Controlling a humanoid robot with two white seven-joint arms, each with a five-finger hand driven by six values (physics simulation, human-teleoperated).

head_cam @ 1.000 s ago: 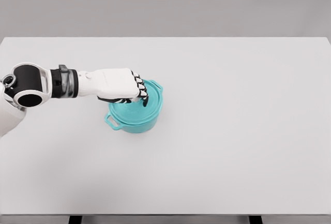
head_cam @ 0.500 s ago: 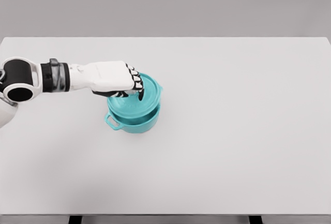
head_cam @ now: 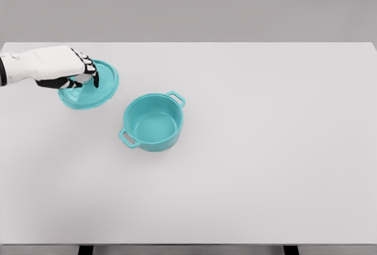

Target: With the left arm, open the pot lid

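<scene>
Left hand [head_cam: 66, 72], fingers curled around the teal lid [head_cam: 97, 87], holds it off to the left of the open pot [head_cam: 152, 122] on the white table [head_cam: 265, 149]. Judged best practice: lower the lid level, release only once it rests flat.

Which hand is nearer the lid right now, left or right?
Left. The left hand grips the teal lid from above, off to the left of the open pot. The right hand is not in view.
</scene>
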